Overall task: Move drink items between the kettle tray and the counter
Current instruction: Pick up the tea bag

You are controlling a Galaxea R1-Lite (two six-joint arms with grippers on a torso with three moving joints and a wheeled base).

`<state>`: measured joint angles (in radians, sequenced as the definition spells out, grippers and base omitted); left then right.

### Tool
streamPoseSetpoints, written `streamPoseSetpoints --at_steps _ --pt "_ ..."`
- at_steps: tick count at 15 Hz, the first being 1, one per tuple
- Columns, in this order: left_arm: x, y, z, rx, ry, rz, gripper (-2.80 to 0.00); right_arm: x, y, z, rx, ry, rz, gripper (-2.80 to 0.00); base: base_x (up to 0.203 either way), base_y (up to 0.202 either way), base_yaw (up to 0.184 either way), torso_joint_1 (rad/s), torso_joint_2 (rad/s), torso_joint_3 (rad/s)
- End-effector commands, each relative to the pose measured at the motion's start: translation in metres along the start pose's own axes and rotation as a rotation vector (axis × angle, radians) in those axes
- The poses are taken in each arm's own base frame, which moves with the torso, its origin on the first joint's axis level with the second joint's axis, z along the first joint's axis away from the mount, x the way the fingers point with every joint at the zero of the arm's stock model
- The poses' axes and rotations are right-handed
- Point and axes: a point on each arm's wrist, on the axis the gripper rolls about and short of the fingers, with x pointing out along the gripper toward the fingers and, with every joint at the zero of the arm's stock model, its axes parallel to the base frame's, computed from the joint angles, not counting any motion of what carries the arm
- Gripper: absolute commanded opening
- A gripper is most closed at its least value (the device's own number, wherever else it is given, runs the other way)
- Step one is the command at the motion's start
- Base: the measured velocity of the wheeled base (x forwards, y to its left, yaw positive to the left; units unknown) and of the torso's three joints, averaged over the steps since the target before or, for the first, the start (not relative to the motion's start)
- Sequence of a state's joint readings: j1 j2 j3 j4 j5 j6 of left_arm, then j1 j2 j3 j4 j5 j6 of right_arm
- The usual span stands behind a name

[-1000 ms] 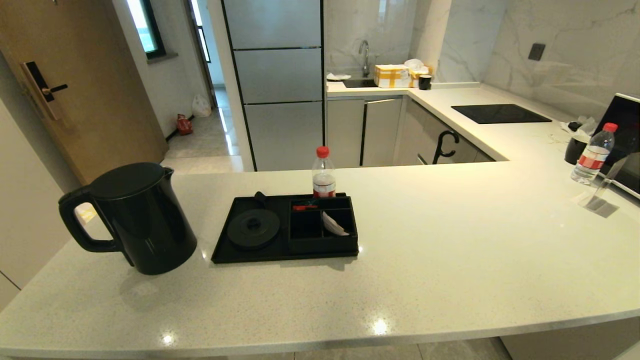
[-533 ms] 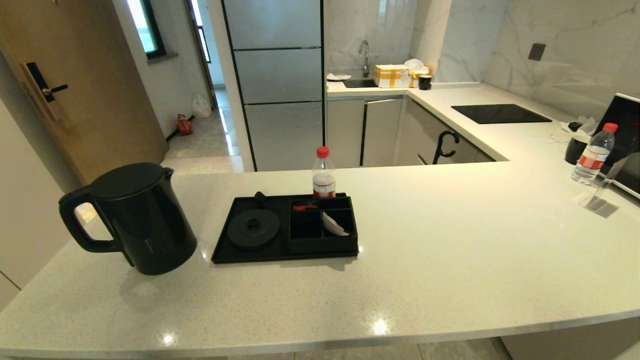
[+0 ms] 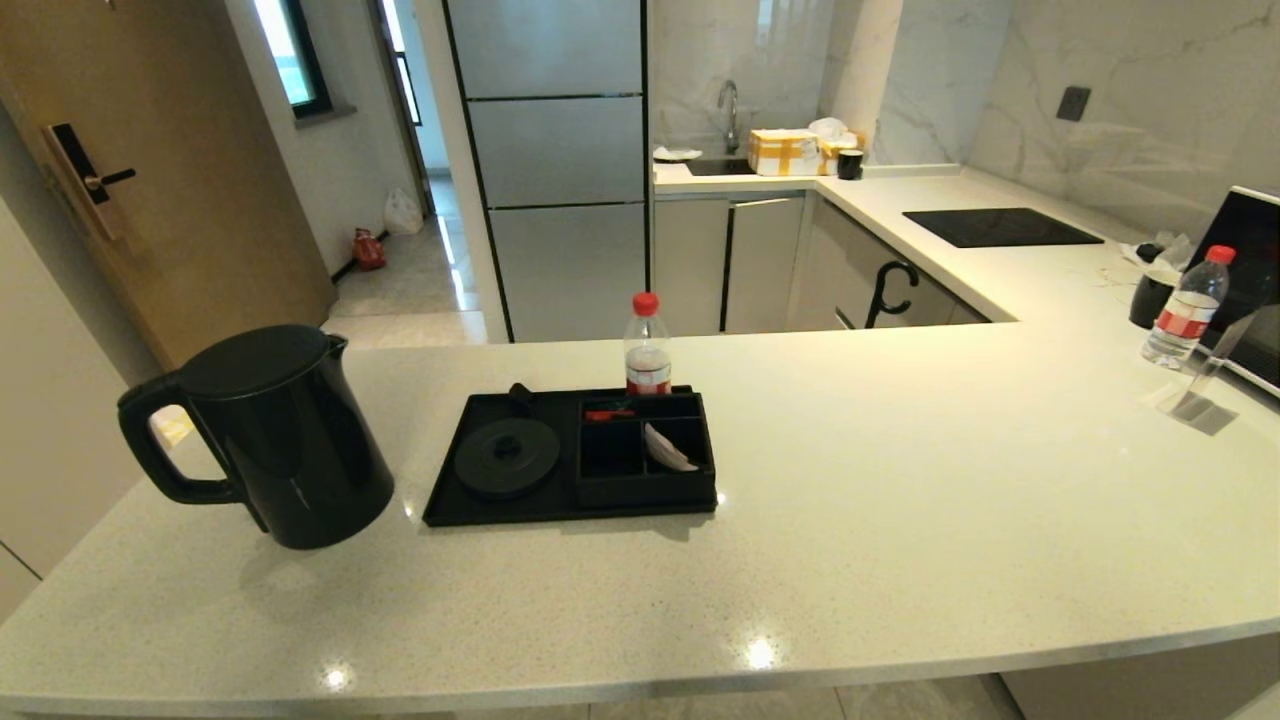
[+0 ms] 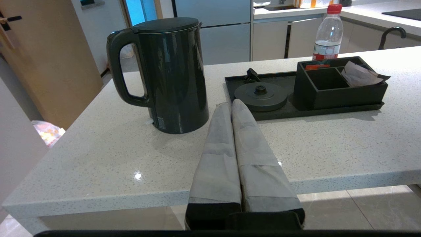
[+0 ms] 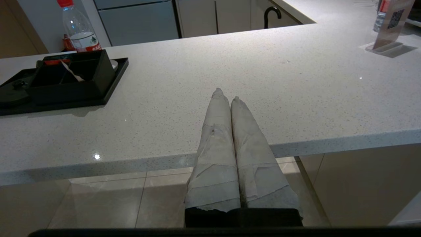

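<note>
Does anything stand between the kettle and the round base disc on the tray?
Nothing visible does. The kettle stands on the counter left of the tray, only bare counter between it and the base disc, whose top is uncovered.

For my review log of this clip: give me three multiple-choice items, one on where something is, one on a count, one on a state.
1. Where does the kettle stand?
A. on the tray's base disc
B. on the counter, left of the tray
C. on the hob

2. How many red-capped bottles show in the head view?
A. one
B. two
C. four

3. How is the left hand?
A. shut, holding nothing
B. shut on the sachet
C. wide open

Key: 1 B, the base disc on the kettle tray is bare. 2 B, one behind the tray, one far right. 3 A, fingers pressed together.
</note>
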<state>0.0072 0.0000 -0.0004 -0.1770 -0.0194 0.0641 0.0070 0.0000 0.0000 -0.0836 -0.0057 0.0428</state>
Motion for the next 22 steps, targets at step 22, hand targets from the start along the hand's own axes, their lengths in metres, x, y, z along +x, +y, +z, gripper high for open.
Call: streamPoseSetpoints --at_steps 22 --pt "0.0015 -0.0005 -0.0102 -0.044 0.026 0.008 -2.80 0.0018 -0.0004 -0.0091 -0.003 0.031 -0.001 -2.80 0.000 0.000 0.000 0.000 0.00 0.000"
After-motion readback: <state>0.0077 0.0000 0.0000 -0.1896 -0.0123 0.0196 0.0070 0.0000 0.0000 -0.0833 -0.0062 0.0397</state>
